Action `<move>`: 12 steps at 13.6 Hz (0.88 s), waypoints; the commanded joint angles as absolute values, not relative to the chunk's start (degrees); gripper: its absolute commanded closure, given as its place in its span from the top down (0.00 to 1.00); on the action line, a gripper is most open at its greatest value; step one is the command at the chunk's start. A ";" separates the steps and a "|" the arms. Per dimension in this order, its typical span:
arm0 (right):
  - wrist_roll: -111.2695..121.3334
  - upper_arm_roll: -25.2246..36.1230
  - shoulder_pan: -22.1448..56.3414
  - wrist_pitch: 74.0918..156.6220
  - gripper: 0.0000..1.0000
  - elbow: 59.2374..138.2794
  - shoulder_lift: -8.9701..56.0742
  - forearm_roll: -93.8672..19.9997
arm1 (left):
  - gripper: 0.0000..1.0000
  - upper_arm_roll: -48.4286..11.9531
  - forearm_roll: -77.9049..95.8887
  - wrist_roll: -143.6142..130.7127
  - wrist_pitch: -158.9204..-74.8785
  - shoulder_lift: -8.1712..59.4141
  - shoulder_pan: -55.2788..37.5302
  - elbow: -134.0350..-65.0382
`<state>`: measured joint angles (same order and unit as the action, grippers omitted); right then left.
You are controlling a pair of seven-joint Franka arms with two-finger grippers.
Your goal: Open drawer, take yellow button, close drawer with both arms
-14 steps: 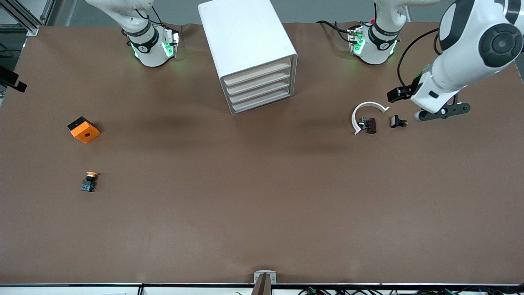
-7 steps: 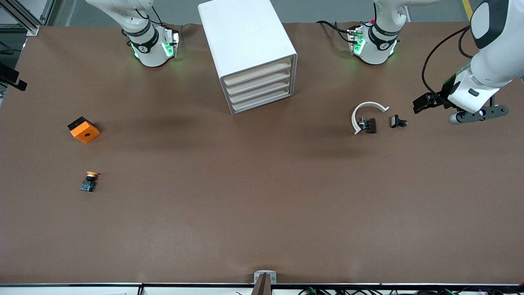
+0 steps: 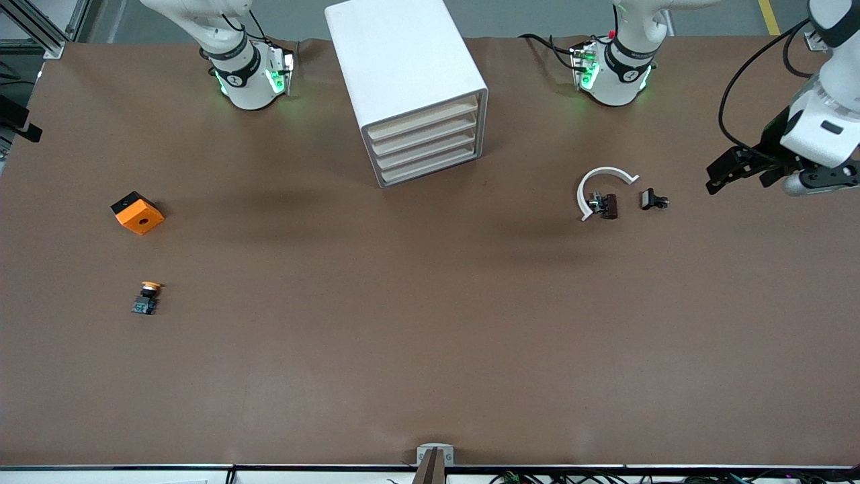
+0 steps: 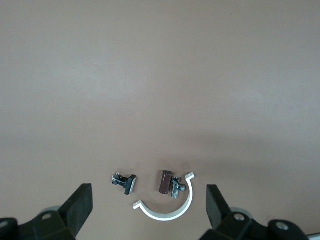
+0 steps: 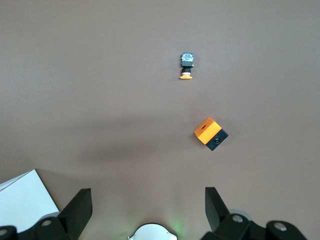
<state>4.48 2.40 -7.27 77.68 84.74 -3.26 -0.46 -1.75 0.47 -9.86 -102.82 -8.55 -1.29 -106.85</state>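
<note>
The white cabinet (image 3: pixel 396 54) stands between the arm bases, and its top drawer (image 3: pixel 424 119) is shut like the three below it. The button (image 3: pixel 146 298) lies toward the right arm's end of the table, nearer the front camera than the orange block. It also shows in the right wrist view (image 5: pixel 186 66). My left gripper (image 3: pixel 811 179) hangs over the left arm's end of the table, open and empty (image 4: pixel 147 207). My right gripper (image 5: pixel 148 205) is open and empty, high over its own base. It is mostly out of the front view.
An orange block with a black hole (image 3: pixel 137 212) lies near the button and also shows in the right wrist view (image 5: pixel 210 133). A white arc (image 3: pixel 601 185) and small black parts (image 3: pixel 653 199) lie toward the left arm's end.
My left arm has swung away from the small black parts toward its own end of the table. Nothing else has moved.
</note>
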 commanded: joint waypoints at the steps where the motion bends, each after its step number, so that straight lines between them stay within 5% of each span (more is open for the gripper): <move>1: 3.34 2.02 -7.38 76.47 1.00 84.81 -4.30 -0.61 | 1.00 -1.85 0.35 -8.35 -96.70 -8.53 -0.97 -101.45; 12: 2.81 2.20 -7.38 76.37 1.00 87.35 -7.29 -0.79 | 1.00 -2.02 0.35 -6.42 -88.86 -8.53 -1.05 -96.77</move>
<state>3.77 2.40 -7.27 75.91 84.84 -4.73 -0.51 -1.76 0.47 -7.77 -89.83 -8.61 -1.35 -97.24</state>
